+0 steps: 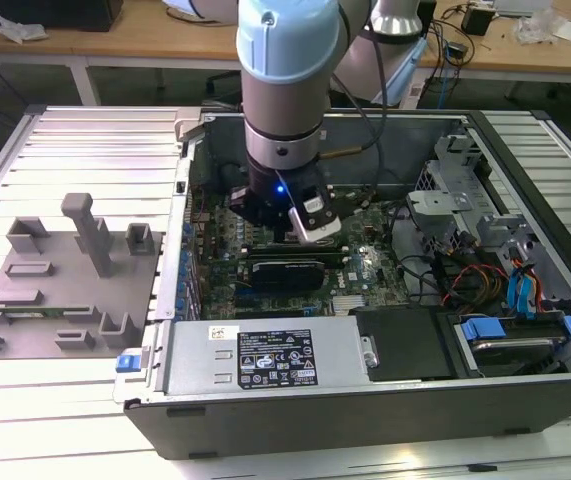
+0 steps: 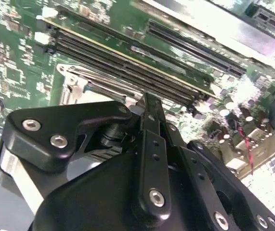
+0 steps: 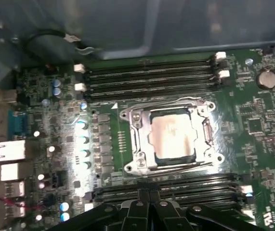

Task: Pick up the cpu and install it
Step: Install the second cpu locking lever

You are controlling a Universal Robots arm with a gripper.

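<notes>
Black linkage of my claw (image 2: pixel 147 103) fills the near ground in the second wrist view, its fingers drawn together to a thin tip with nothing showing between them, as far as I can see. It hangs inside the open computer case (image 1: pixel 525 400), low over the motherboard (image 3: pixel 45 96), just beside the memory slots (image 3: pixel 149 77).

In the first wrist view the cpu (image 3: pixel 172 133) lies flat in its socket (image 3: pixel 135 139), a pale silvery square inside the metal frame, level with it, so I judge it seated. I'd call it light, stiff and thin, with a slick metal top; its underside is likely delicate, so any hold belongs on two opposite edges, kept level.

On the table (image 1: pixel 55 420), the grey fixture blocks (image 1: pixel 60 275) stand on the exterior view's left, well apart from the case; a thin memory stick lies across two of the front ones.
</notes>
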